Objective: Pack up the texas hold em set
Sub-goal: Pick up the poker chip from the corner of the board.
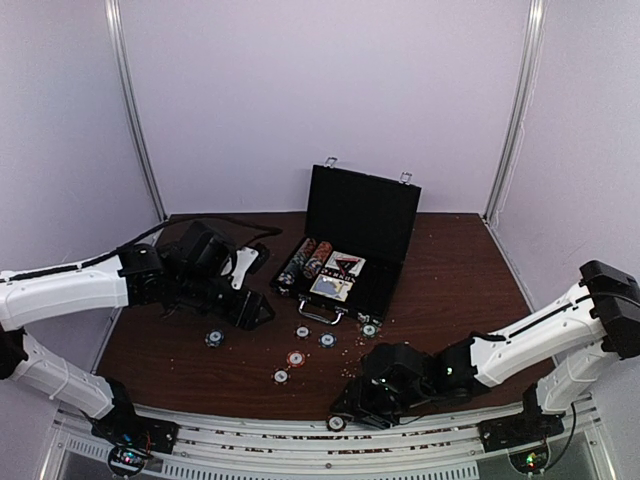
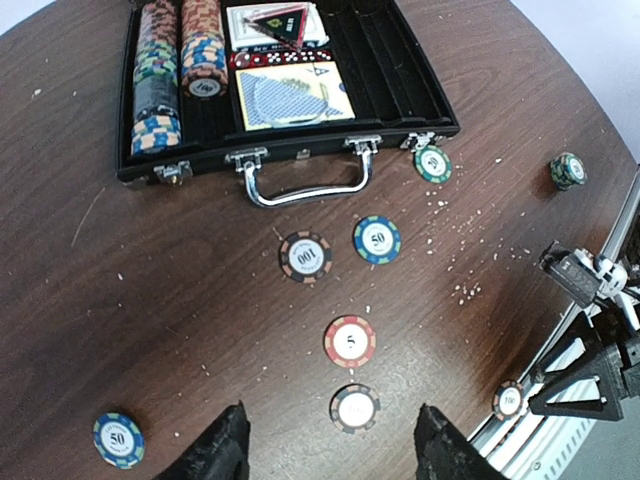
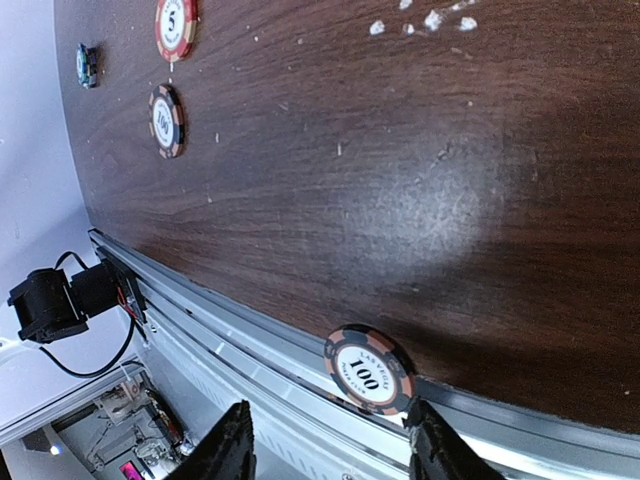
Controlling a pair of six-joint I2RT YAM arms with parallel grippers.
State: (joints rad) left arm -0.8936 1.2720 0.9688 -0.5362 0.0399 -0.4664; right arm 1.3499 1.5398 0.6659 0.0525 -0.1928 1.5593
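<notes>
The black case [image 1: 395, 215] lies open at the table's back, holding rows of striped chips [image 1: 305, 262] and card decks [image 1: 338, 275]; red dice [image 2: 285, 60] show in the left wrist view. Several loose chips lie in front of it, including a red 5 chip [image 2: 350, 341] and a black 100 chip [image 2: 355, 408]. My left gripper [image 2: 330, 450] is open and empty, hovering with that black chip just ahead between its fingers. My right gripper [image 3: 330, 450] is open and empty at the table's front edge, where a 100 chip [image 3: 370, 370] overhangs the metal rail, close to its right finger.
White crumbs [image 2: 460, 290] are scattered over the brown table [image 1: 450, 290]. A small green chip stack [image 2: 568, 170] sits right of the case. A blue 50 chip [image 2: 118, 440] lies to the left. The aluminium rail [image 1: 250, 430] runs along the front edge.
</notes>
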